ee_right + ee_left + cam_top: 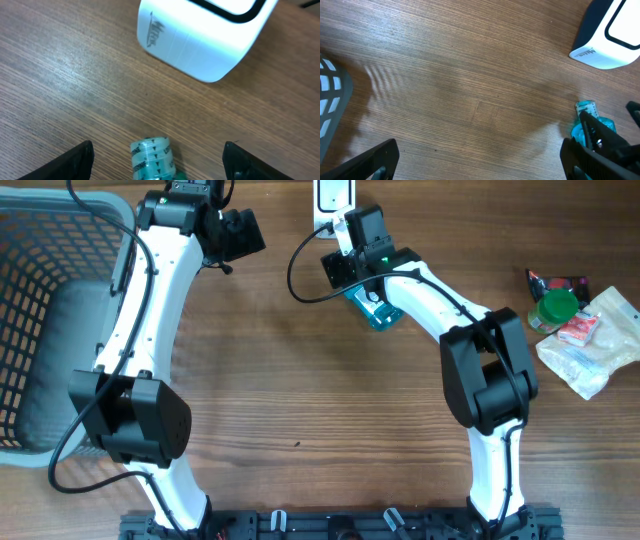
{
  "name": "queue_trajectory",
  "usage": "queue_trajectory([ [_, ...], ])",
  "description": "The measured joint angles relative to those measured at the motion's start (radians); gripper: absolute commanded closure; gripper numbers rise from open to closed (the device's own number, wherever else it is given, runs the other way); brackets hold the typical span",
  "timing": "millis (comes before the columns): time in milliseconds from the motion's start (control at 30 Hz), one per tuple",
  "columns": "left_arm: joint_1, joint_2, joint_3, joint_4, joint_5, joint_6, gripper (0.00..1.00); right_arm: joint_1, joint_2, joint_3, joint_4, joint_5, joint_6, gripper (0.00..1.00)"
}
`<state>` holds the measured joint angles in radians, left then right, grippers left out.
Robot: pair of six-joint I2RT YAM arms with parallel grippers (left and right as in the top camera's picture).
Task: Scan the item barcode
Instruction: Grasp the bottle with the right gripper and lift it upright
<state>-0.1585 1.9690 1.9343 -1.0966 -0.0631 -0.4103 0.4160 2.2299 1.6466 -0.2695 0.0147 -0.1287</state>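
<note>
The right fingers (75,162) stand wide apart, one at each lower corner of the right wrist view. Between them, touching neither, is the end of the teal item (152,157), with wood showing on both sides of it. That end is wrapped in clear film printed with rows of small dark triangles, and a bit of green shows just below it at the frame edge. The rest of its body is cut off in this view. Its long axis runs from near to far, and the wrapped end is aimed at the white scanner (200,35), which sits on the surface (60,75) a little beyond it with bare wood in between. In the overhead view the item (378,312) lies on a slant from far-left to near-right, partly covered by the right wrist and on the near side of the scanner (331,198). The left fingers (375,162) are spread just as wide, over bare wood. In the left wrist view the item (586,110) shows off to their right, beside the dark of the right arm. A grey mesh basket (30,270) fills the far left. Well apart at the right edge lie a green-capped bottle (556,308), a crinkled clear packet (585,352) and a dark packet (556,282).
</note>
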Motion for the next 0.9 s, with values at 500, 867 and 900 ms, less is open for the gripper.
queue_trajectory([
  [500,0.000,0.000,0.000,0.000,0.000,0.000,0.00,0.000,0.070,0.004,0.006,-0.022,0.009,0.51],
  [867,0.000,0.000,0.000,0.000,0.000,0.000,0.00,0.001,0.077,0.006,0.013,0.026,0.023,0.77],
  [900,0.000,0.000,0.000,0.000,0.000,0.000,0.00,0.002,0.077,0.006,0.013,0.036,0.023,0.78],
])
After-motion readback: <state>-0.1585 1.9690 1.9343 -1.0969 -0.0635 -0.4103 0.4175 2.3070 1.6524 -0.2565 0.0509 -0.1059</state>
